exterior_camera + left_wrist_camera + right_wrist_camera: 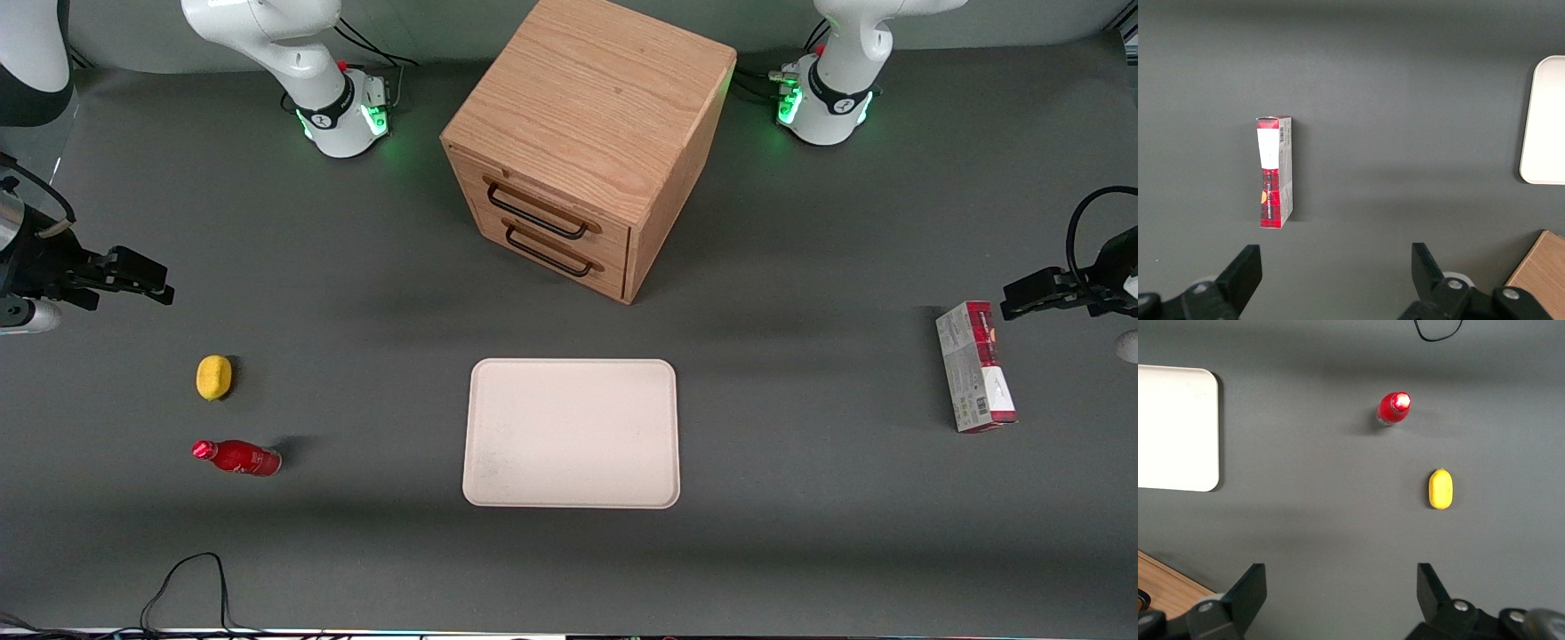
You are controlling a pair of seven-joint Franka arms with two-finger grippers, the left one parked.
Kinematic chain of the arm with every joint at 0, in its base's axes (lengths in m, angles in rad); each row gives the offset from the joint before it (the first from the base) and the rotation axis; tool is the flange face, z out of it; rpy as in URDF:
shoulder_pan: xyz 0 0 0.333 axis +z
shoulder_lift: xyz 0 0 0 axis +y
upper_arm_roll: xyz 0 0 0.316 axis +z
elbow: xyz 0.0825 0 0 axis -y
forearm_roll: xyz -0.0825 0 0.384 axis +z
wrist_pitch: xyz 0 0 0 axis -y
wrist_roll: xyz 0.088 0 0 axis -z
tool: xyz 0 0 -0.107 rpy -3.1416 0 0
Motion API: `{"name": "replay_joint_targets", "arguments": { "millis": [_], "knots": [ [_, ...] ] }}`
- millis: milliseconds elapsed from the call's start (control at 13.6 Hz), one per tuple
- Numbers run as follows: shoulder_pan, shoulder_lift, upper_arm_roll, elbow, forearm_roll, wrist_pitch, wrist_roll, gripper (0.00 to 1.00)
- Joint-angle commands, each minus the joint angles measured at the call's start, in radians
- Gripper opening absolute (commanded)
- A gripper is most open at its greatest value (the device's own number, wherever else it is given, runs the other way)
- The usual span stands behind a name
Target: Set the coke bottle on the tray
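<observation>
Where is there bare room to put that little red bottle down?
The tray is bare all over. Open mat lies between it and the coke bottle, and between it and the carton. The lemon crowds the bottle. The open gripper hangs above the mat near the lemon.

The working arm is glossy white with a black band, a red button and green lights at its base, black cables trailing there, and its tool (133, 277) is matte black with two wedge-shaped fingers (1248, 590) spread apart.
</observation>
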Motion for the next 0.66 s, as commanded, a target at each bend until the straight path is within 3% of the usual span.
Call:
{"name": "replay_joint_targets", "arguments": {
  "millis": [0,369,590],
  "knots": [
    [0.019,-0.011,-0.013,-0.010,-0.017,0.006,0.027,1.00],
    [0.012,-0.008,-0.013,-0.008,-0.017,0.006,0.016,1.00],
    [-0.024,0.040,-0.036,0.027,-0.016,0.016,-0.081,1.00]
  ]
}}
